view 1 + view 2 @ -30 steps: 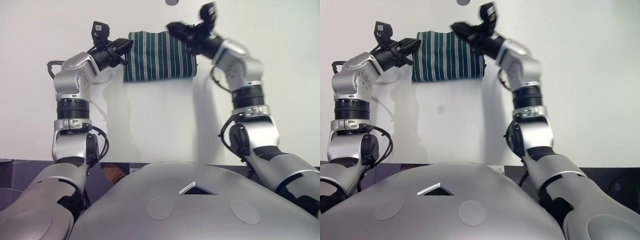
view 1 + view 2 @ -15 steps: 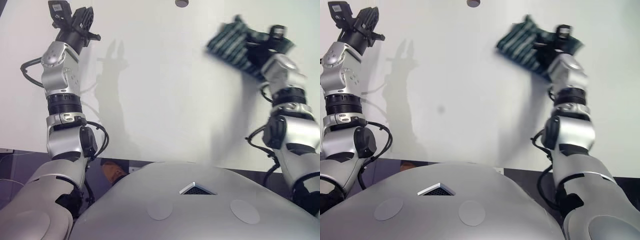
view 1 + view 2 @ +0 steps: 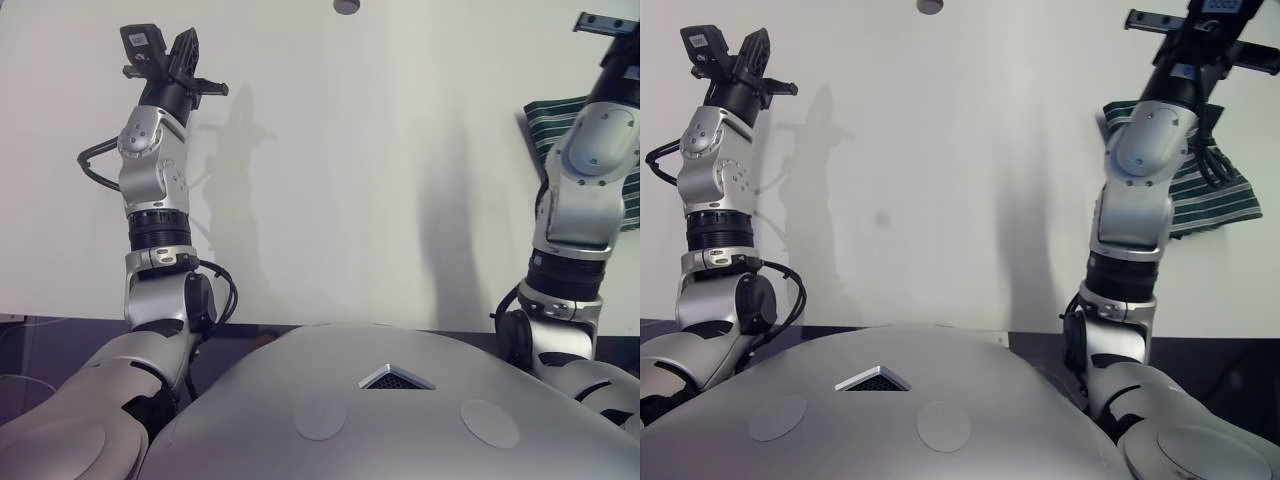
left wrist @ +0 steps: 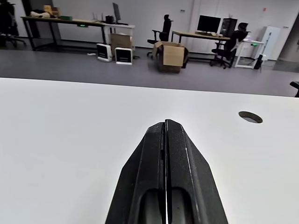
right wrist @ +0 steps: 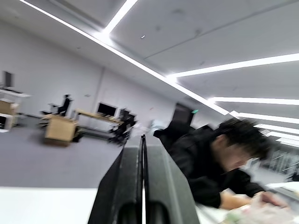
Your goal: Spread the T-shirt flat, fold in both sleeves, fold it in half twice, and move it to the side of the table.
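Striped T-shirt (image 3: 1228, 195), right side of table (image 3: 940, 150)

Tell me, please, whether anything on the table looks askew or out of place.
The folded T-shirt lies at the right side of the table turned at an angle, and its layers do not line up, so the fold looks untidy. The right arm hides part of it. Nothing else stands out.

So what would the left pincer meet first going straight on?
Looks free: the left pincer points over the table toward its far edge, the hole off to one side; height above it unclear.
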You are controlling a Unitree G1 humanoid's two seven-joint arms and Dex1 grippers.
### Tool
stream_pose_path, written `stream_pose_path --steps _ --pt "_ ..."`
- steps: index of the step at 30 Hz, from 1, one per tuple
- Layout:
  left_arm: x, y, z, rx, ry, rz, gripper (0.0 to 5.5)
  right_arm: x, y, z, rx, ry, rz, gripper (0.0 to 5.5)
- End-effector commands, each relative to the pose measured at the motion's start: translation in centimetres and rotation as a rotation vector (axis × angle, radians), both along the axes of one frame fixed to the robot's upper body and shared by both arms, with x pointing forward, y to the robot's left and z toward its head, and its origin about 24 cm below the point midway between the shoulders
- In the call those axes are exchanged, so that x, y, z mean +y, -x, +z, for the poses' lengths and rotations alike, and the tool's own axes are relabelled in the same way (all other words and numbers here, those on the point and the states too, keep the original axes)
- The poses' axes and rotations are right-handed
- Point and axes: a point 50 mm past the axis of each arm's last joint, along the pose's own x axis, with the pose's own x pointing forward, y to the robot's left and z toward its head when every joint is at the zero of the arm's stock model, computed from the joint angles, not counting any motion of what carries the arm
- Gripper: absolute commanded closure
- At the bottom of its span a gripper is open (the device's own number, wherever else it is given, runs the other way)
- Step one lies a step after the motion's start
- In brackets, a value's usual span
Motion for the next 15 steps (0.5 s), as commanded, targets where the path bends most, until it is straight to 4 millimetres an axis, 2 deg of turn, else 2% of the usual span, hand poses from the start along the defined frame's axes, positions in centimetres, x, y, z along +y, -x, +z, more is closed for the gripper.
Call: stream_pose_path --steps 1,4,6,9,15 --pt "-1.2 0.1 0.6 -0.053 -0.025 0.000 5.48 0.8 0.5 -4.7 0.180 -0.153 0.026 5.50" --pt "-1.3 0.7 1.0 -0.105 -0.062 0.020 5.48 0.8 1.0 -6.8 0.258 -0.270 0.047 5.50" --pt "-1.8 1.3 0.2 -0.101 -0.050 0.045 5.48 0.4 1.1 -7.4 0.289 -0.257 0.085 5.50" --pt "-2.4 2.3 -0.7 -0.098 -0.055 0.071 5.48 0.0 0.5 -7.1 0.300 -0.209 0.127 5.50" --pt "-3.7 4.3 -1.5 -0.134 -0.130 0.107 5.48 0.6 -0.9 -5.9 0.335 -0.094 0.281 5.50"
